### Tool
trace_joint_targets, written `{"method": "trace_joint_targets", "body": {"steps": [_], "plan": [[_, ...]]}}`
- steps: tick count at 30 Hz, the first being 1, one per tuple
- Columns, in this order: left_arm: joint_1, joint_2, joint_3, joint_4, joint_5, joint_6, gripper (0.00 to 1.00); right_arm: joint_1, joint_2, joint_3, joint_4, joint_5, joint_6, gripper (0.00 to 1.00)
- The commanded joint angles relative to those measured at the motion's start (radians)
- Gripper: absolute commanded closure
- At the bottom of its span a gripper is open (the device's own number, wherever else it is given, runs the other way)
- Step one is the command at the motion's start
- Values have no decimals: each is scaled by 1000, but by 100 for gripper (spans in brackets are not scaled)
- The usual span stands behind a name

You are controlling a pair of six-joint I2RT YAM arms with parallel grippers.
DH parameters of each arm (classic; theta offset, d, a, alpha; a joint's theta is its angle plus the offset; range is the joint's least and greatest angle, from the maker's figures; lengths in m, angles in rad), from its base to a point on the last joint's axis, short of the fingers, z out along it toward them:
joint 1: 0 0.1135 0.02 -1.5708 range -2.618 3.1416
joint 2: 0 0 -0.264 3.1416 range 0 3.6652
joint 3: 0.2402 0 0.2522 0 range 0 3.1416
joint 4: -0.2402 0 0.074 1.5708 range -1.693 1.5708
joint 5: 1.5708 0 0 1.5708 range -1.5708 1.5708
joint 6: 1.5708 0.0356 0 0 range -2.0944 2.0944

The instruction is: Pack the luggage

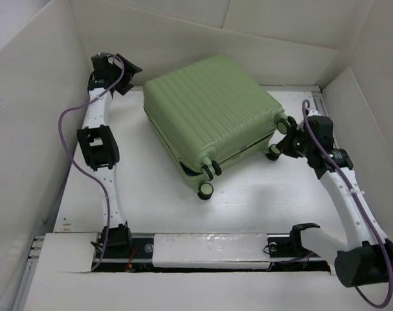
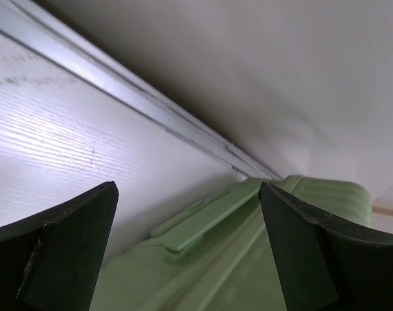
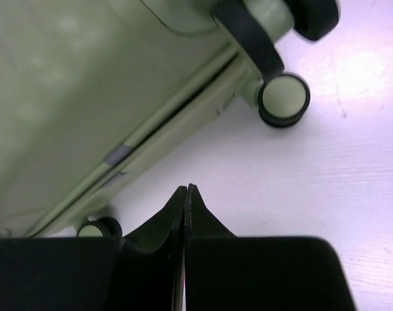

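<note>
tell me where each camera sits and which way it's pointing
top external: above and behind the robot, looking down at the large pale green ribbed hard-shell suitcase on the white table; left arm and right arm show.
left wrist: low beside the suitcase's far corner, facing the white wall; open left fingers frame it.
right wrist: low over the table, facing the suitcase's black caster wheels; shut right fingers at bottom.
shared: all three see the suitcase.

We count one suitcase (image 1: pixel 209 103), four wheels (image 1: pixel 206 189) on it, two arms (image 1: pixel 99 146), two purple cables (image 1: pixel 65 120), and one white surface (image 1: pixel 248 201) carrying them all.
</note>
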Motion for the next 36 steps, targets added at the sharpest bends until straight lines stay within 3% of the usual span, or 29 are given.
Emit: {"method": "trace_joint_targets", "body": {"steps": [1,6,11,14,15,17,18,21,25,28,29,33,34,36], "plan": [[-15,17,24,169,212,-86,12,30,42,-50,53,-48,22,100],[-50,122,34,228,292,-104,14,100,173,-70,265,-73,33,99],[-99,114,-100,219,379,-31,16,123,351,2,391,-143,10,99],[-134,-52,-341,281,379,75,17,132,479,101,429,-178,-18,99],[-144,-111,-539,298,379,98,17,141,510,165,438,-195,-28,99],[-159,-292,-733,341,362,141,20,141,612,238,438,-224,-39,99],[-174,-400,-903,360,346,152,22,141,648,319,438,-253,-39,99],[-200,-565,-1120,342,289,198,22,164,795,458,411,-296,-48,100],[-239,-856,-1486,294,221,189,22,212,977,762,278,-336,-93,100],[-248,-1102,-1617,178,147,189,18,230,1079,992,172,-336,-104,98],[-248,-1162,-1627,135,110,189,18,230,1091,1084,144,-323,-104,96],[-237,-1459,-1537,-77,-67,201,15,215,1055,1187,78,-254,-130,69],[-237,-1486,-1503,-108,-99,201,15,206,1006,1188,57,-232,-142,56],[-237,-1495,-1409,-197,-188,201,15,176,935,1157,56,-199,-165,44]]}}
